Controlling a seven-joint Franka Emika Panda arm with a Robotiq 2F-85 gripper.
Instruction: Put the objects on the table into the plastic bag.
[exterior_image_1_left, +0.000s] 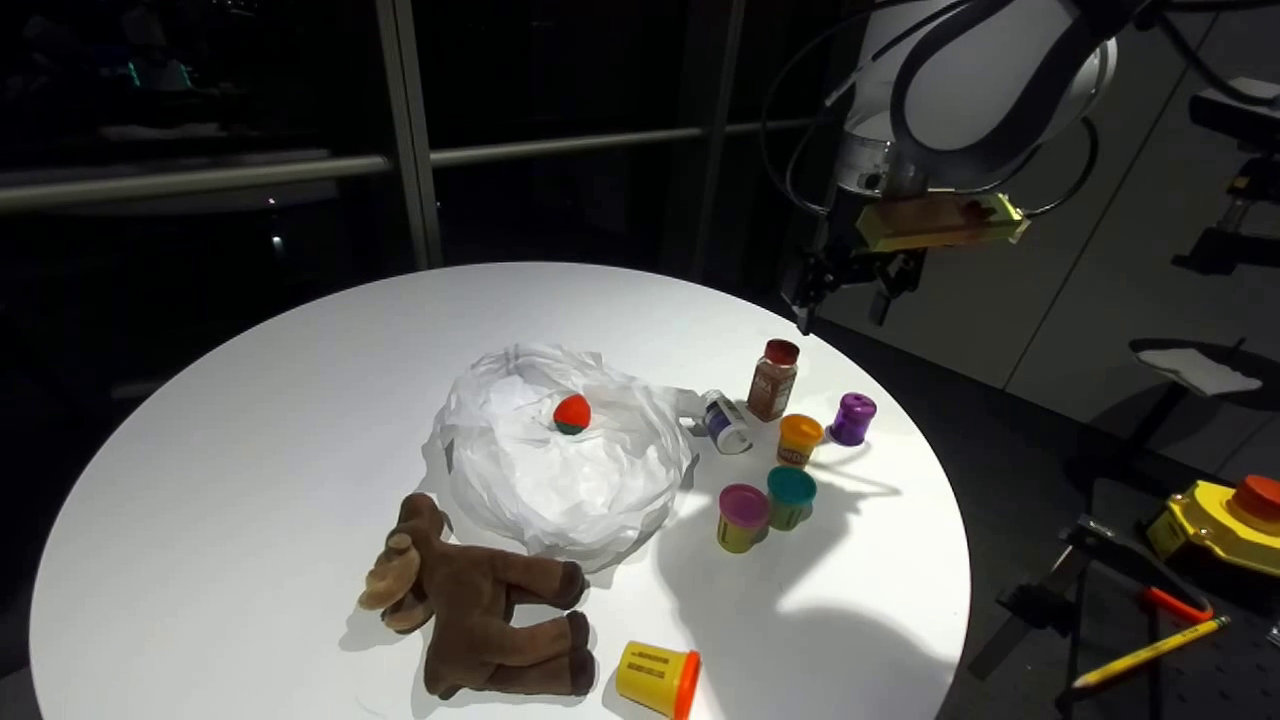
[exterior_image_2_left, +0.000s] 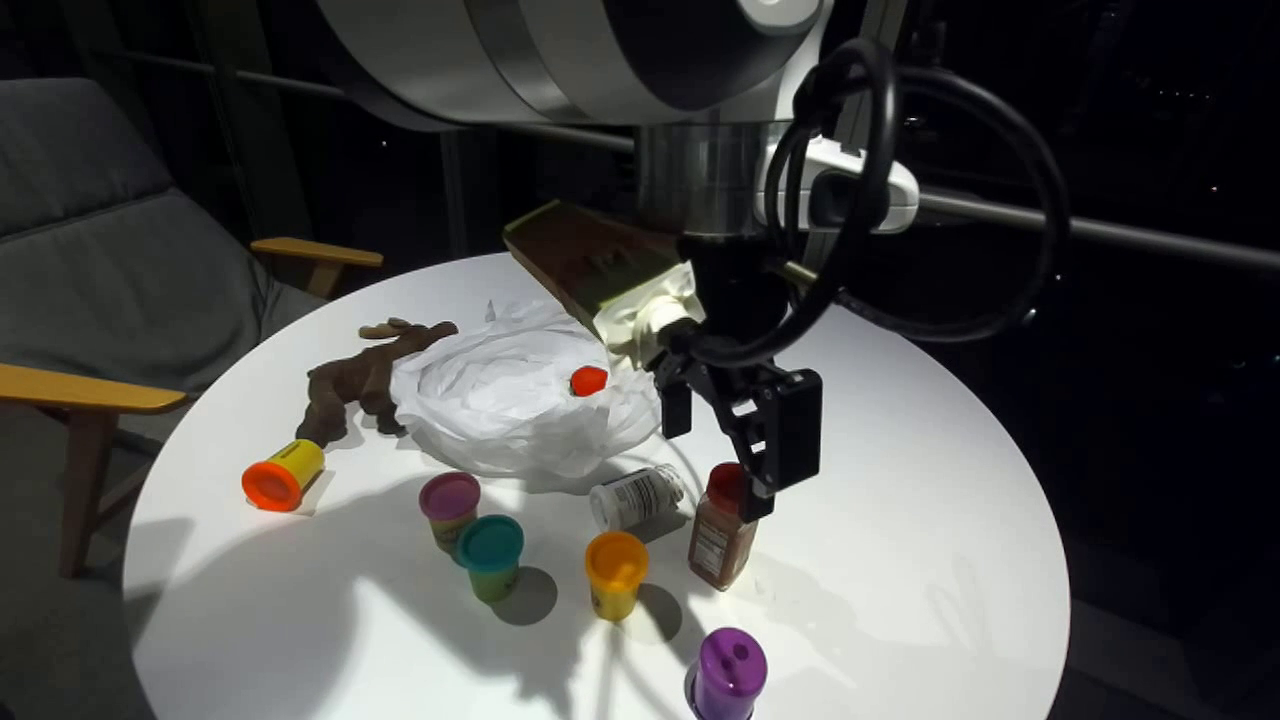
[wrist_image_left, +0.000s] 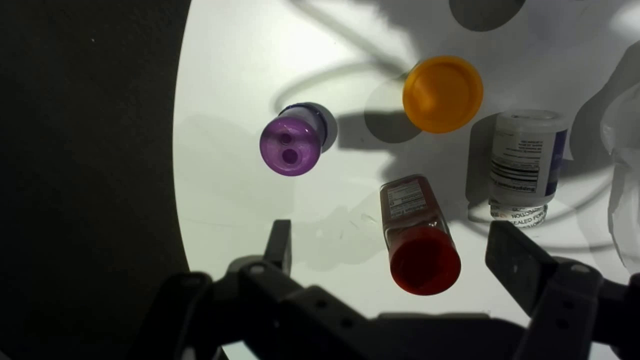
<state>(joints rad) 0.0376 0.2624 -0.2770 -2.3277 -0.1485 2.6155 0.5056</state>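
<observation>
Gripper (wrist_image_left: 390, 242): I have it wide apart, holding nothing, above the table (exterior_image_1_left: 260, 480).
Red-capped bottle (wrist_image_left: 419, 237): it seems to stand upright below; if I descend off centre, I may topple it against the lying white bottle (wrist_image_left: 524, 165).
Purple cup (wrist_image_left: 291, 142): it stands near the table edge, so a sideways bump could drop it.
Plastic bag (exterior_image_1_left: 600, 500): a red-green ball (exterior_image_1_left: 572, 412) lies within; its thin wall may catch on the gripper.
Plush toy (exterior_image_1_left: 480, 610): it lies beside the bag, maybe too bulky to enter.

My gripper (exterior_image_2_left: 718, 458) hangs over the table (exterior_image_2_left: 930, 490), jaws apart. Red-capped bottle (exterior_image_2_left: 721, 545) standing, white bottle (exterior_image_2_left: 632, 499) on its side, plastic bag (exterior_image_2_left: 540, 450) bunched around a red item (exterior_image_2_left: 588, 380).
</observation>
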